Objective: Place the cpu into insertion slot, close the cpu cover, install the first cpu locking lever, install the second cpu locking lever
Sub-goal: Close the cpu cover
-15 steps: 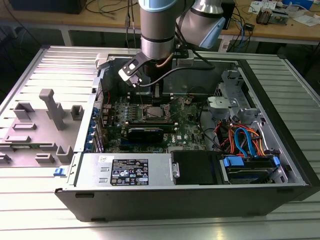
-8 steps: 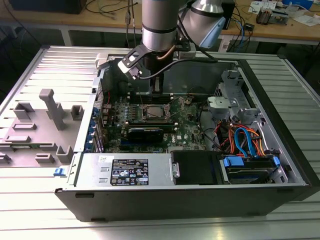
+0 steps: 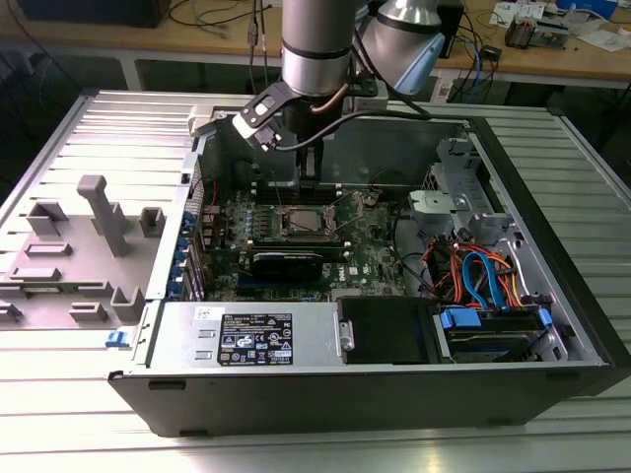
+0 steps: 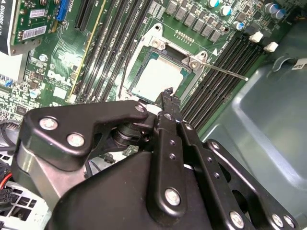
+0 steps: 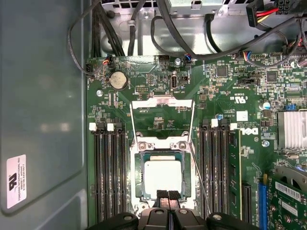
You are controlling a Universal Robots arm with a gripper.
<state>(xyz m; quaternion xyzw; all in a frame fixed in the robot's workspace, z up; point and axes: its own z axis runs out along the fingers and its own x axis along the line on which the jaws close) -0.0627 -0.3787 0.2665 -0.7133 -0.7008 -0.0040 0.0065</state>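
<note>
One robot arm [image 3: 315, 49] reaches down into an open computer case [image 3: 552, 296] that lies on its side on a ribbed metal surface [image 3: 59, 424]. The green motherboard [image 3: 370, 251] faces up inside the case.

Hand [image 5: 168, 194], shown in both wrist views [image 4: 168, 96]: fingertips pressed together. They are poised over the rim of the insertion slot [image 5: 136, 184], on the side opposite the cover hinge. Contact with the rim cannot be judged.

The cpu [image 5: 163, 175] lies flat inside the insertion slot with its silvery top upward, also visible in the second wrist view [image 4: 153, 79]. The cpu cover [image 5: 162, 101] is swung open away from the slot, and green board shows through its square window. One thin locking lever [image 5: 200, 182] stands unlatched, slanting out from the slot across the neighbouring memory slots [image 5: 216, 167]. It appears again in the second wrist view [image 4: 225, 72].

More memory slots [image 5: 108, 172] flank the opposite side of the slot. A coin cell battery [image 5: 118, 80] sits beyond the open cover.

A grey fixture block [image 3: 104, 212] rests on the surface at the exterior view's left, just beside the case. A power supply [image 3: 256, 335] fills the case's near edge.
</note>
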